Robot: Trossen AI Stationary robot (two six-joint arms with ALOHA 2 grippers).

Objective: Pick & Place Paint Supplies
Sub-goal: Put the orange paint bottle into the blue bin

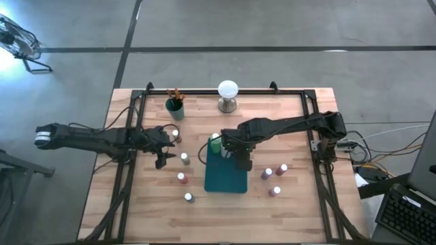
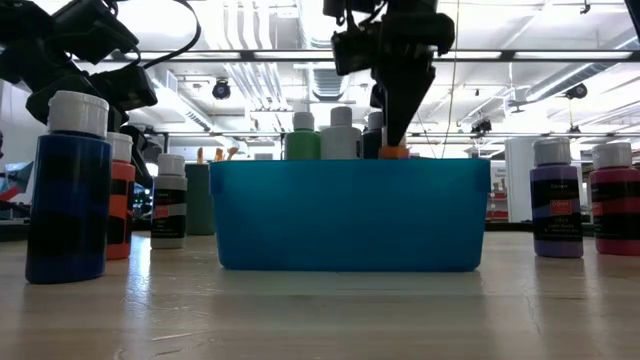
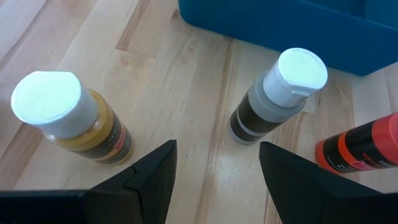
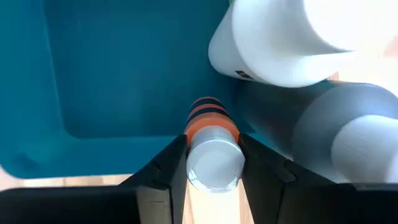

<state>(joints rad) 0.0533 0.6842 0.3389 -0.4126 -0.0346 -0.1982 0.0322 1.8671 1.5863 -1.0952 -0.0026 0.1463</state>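
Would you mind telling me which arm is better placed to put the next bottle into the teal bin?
The right arm: its gripper is already shut on an orange bottle over the teal bin. The left gripper is open and empty above loose bottles outside it.

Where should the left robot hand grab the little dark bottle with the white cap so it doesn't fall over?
Grab the dark bottle around its round body, just under the white cap, coming down from above. It stands upright on the wooden table, apart from the yellow-brown bottle and the red bottle. The left gripper hangs open just short of it, so sliding right and then forward should put a finger on each side.
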